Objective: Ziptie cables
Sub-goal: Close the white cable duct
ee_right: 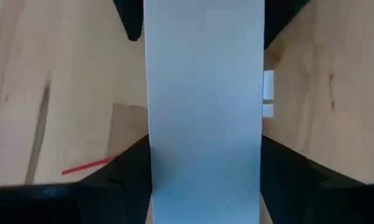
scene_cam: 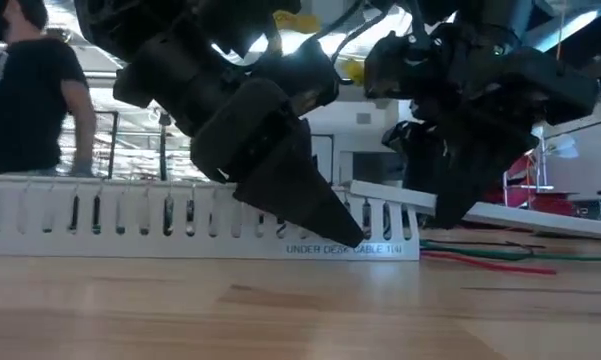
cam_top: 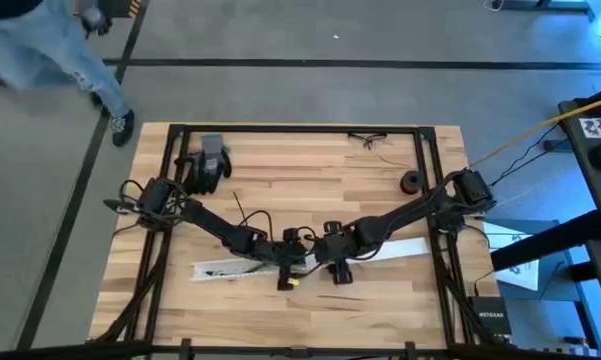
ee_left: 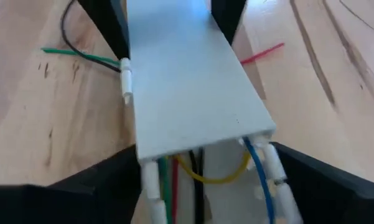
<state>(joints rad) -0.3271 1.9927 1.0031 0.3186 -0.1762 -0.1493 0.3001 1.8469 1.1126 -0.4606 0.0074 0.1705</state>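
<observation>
A long white slotted strip (cam_top: 220, 268) lies across the table's middle, and a plain white cover (ee_left: 187, 81) lies on top of it. Thin cables, green, red, yellow, blue and black (ee_left: 174, 180), run inside the strip under the cover's end. Loose red and green cables (scene_cam: 490, 262) lie on the wood beside it. My left gripper (cam_top: 286, 278) sits at the cover's end and my right gripper (cam_top: 340, 272) sits farther along the cover. Both come from above, with a finger on each side of the strip. The ziptie is out of view. My left gripper comes slanting down from above and lies across the white strip. Its fingers (ee_left: 112, 180) stand against the two long sides right at the cover's end (ee_left: 261, 134). The strip rests on the table. My right gripper takes the cover's two long edges (ee_right: 150, 149) between its two fingers (ee_right: 121, 174), from above and across it. In the low view the cover (scene_cam: 390, 193) sits tilted on the slotted strip.
A black glove (cam_top: 210, 165) lies at the far left, a small black roll (cam_top: 411, 182) at the right, and a thin tangle of wires (cam_top: 366, 138) by the far edge. A dark metal frame (cam_top: 280, 128) rims the table. A person (scene_cam: 35, 90) stands beyond it.
</observation>
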